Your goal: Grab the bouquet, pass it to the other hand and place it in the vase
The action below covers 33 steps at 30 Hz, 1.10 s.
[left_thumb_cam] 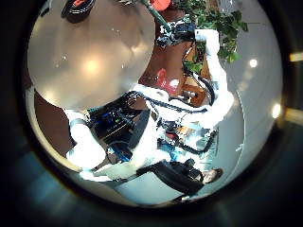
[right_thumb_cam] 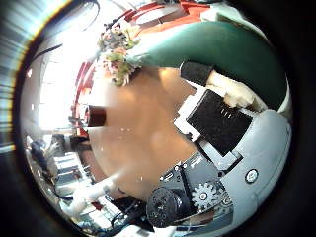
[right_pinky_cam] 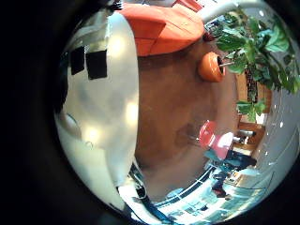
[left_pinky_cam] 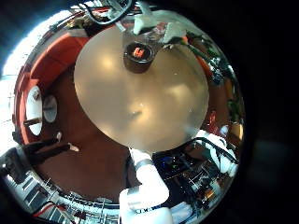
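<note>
the bouquet (right_thumb_cam: 120,51) is showing flowers above a green wrap, sitting close against the right hand (right_thumb_cam: 222,118), whose black and white parts are lying alongside the wrap; whether its fingers are curling round it, i cannot tell. the vase (left_pinky_cam: 137,55) is standing on the round table (left_pinky_cam: 140,98). the left hand's fingers are not showing clearly.
</note>
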Each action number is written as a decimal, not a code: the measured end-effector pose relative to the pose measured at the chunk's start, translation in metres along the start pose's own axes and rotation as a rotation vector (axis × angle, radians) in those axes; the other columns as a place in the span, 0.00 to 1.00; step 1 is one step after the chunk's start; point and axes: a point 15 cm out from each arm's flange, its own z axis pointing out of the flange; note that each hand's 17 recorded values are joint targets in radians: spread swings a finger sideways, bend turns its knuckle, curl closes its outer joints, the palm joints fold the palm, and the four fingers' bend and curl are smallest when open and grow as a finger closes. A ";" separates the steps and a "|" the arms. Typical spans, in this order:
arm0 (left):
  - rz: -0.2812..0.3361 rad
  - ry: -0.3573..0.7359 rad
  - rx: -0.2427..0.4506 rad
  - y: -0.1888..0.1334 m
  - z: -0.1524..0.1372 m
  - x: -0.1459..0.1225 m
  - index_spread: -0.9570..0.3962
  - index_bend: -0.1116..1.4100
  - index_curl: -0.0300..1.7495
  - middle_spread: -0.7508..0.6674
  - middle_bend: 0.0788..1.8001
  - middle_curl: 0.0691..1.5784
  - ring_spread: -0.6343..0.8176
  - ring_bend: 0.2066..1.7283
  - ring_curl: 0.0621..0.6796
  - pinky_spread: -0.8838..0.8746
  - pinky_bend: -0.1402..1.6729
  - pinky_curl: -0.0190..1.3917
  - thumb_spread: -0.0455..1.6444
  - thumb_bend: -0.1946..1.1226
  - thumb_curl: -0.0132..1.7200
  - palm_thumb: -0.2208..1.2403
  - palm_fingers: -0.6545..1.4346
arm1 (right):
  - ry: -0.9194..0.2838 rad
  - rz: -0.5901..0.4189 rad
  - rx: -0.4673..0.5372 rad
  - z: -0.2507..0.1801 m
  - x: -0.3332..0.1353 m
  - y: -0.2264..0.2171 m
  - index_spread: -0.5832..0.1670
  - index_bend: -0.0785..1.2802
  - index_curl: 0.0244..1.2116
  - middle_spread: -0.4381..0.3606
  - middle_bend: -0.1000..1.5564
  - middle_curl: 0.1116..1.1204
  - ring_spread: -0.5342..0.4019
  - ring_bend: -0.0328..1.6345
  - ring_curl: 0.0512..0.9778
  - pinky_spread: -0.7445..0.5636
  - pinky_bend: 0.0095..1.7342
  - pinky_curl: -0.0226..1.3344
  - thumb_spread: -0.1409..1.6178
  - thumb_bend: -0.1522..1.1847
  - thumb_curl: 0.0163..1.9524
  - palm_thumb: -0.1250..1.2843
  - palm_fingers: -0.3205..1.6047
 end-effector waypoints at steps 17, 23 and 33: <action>0.076 0.009 -0.028 0.002 -0.004 0.027 0.76 0.19 0.22 0.79 0.07 0.20 0.82 0.15 0.24 0.79 0.18 0.21 0.73 0.13 0.17 0.30 0.38 | -0.162 0.019 0.029 -0.038 -0.026 0.004 0.40 0.88 0.86 0.33 0.84 0.85 0.35 0.87 0.78 0.45 0.73 0.68 0.55 0.14 0.54 0.91 0.74; 0.092 0.061 -0.021 -0.014 0.029 0.019 0.76 0.19 0.21 0.79 0.07 0.20 0.82 0.15 0.24 0.79 0.18 0.21 0.73 0.13 0.17 0.30 0.38 | -0.223 0.025 0.022 -0.044 -0.042 0.010 0.42 0.88 0.85 0.34 0.85 0.84 0.35 0.87 0.77 0.45 0.72 0.71 0.54 0.14 0.57 0.91 0.74; 0.027 0.015 -0.087 -0.013 0.037 -0.004 0.76 0.19 0.21 0.79 0.08 0.20 0.82 0.16 0.23 0.79 0.18 0.21 0.73 0.13 0.17 0.30 0.39 | -0.396 0.099 0.043 -0.037 -0.047 -0.002 0.44 0.89 0.83 0.35 0.85 0.83 0.35 0.87 0.77 0.44 0.71 0.74 0.55 0.14 0.61 0.90 0.74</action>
